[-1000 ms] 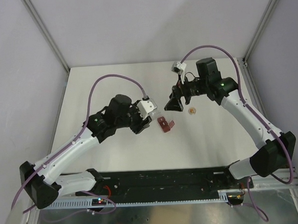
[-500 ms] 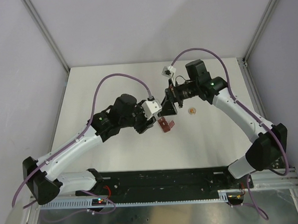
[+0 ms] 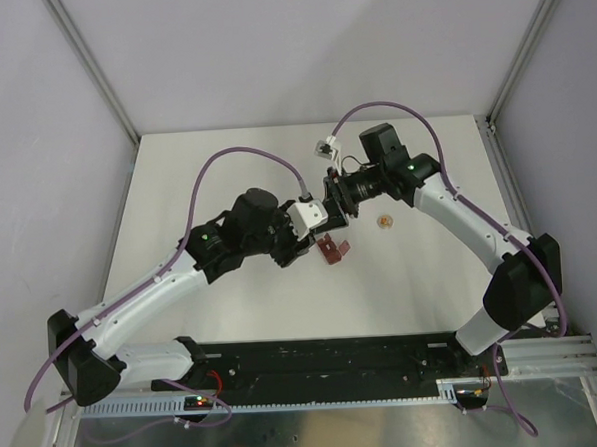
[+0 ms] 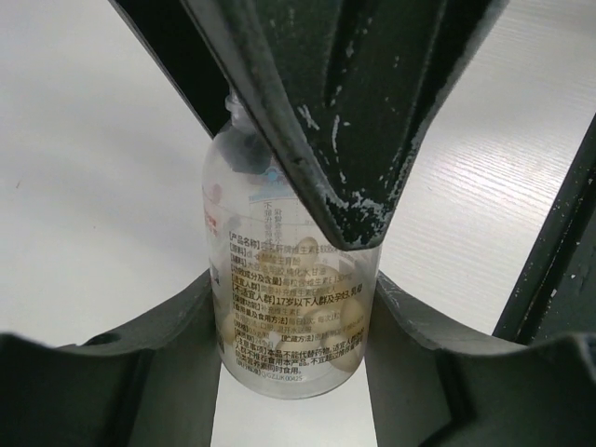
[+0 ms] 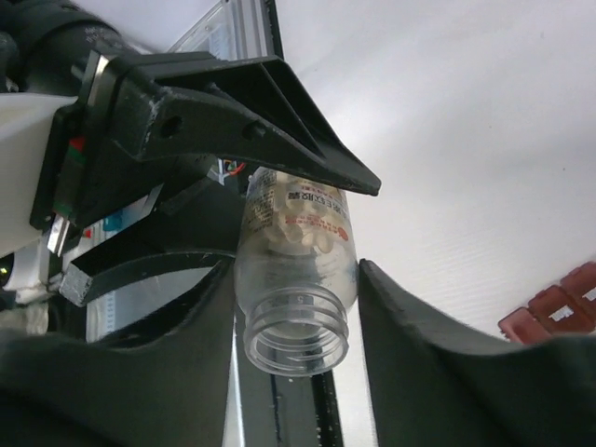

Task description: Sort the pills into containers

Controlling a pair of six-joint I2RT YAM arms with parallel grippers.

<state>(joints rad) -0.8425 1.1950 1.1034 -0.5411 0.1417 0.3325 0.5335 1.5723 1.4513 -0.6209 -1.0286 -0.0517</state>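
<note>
Left pincer [image 4: 294,289]: narrow, clamped on the clear bottle [image 4: 289,349]; my two fingers [image 4: 158,372] press its sides near the base.
Right pincer [image 5: 298,272]: set around the neck end of the same bottle, one finger on each side. I cannot tell whether it grips the bottle or only brackets it.
Bottle: clear plastic with a printed label, mouth uncapped and facing my right wrist camera, held above the worktop [image 3: 226,177] between my two arms.
Pills [image 5: 303,223]: small pale yellowish pieces, heaped inside the bottle at the end away from its mouth. I see none in the neck.
Containers [image 3: 330,249]: a dark red strip of small compartments lying on the worktop, just beside and nearer my bases than the two pincers, and apart from both. From the overhead view I cannot tell what the compartments contain.
Small round tan item [image 3: 383,220]: on the worktop to the right of the red strip, clear of it and below my right forearm.
</note>
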